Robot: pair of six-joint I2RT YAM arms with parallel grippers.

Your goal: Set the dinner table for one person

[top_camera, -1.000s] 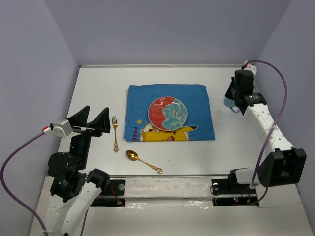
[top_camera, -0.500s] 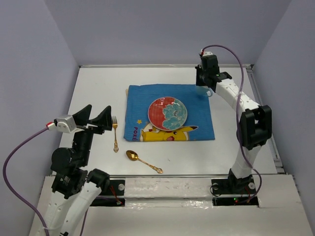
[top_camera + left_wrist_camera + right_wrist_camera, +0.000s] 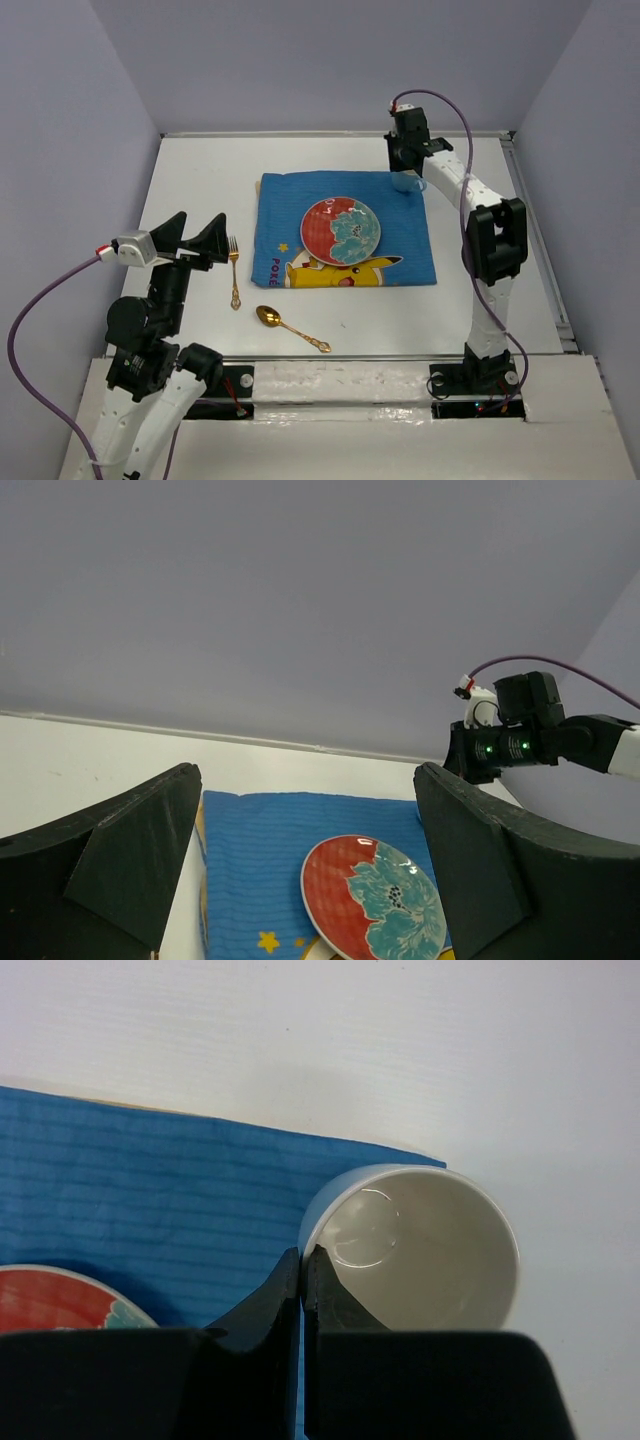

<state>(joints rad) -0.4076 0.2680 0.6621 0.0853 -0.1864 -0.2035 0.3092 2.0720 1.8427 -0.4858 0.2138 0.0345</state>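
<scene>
Top external view: one white counter [image 3: 200,180] fills the frame from the back wall to the arm bases, and on it lie one blue mat [image 3: 290,200], one plate [image 3: 341,230], one fork [image 3: 234,270], one spoon [image 3: 290,328] and one cup [image 3: 408,182]. The red and teal plate sits on the mat at the centre of the frame. The gold fork lies on the bare counter just left of the mat, prongs toward the back wall, and the gold spoon lies slanted below the mat, bowl to the upper left. The left arm is folded up at the lower left, and the left gripper [image 3: 198,225] hangs above the counter beside the fork, its jaws spread wide with nothing between them. The right arm stretches from its base at the lower right up to the mat's upper right corner, where the right gripper [image 3: 405,170] points down. In the right wrist view its jaws stand narrow, pinching the cup's [image 3: 420,1245] left wall at the rim, with the cup upright over the mat's corner and its glossy white inside showing. Whether the cup touches the mat I cannot tell.
</scene>
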